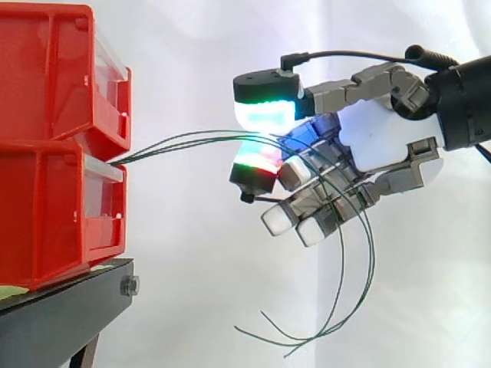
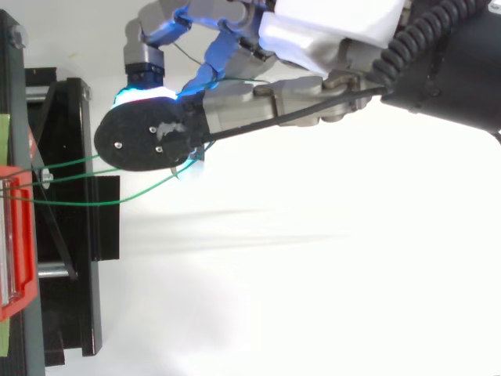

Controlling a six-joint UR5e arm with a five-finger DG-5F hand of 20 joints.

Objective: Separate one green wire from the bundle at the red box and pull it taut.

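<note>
Green-lit fingers [image 1: 265,115] of the hand [image 1: 383,142] pinch the green wires [image 1: 184,144], seemingly several rather than one, likely to draw them away from the red bins [image 1: 54,199]. The wires run slightly bowed from between the bins, not yet taut; loose ends droop below the palm. No print is legible.

Both views are brightly, evenly lit. The curtain [image 1: 192,291] is washed almost to glare. Faint grey shadow streaks [image 2: 235,223] are cast across the top view's centre. A green-white glow is shed by the pads [image 1: 265,115].
</note>
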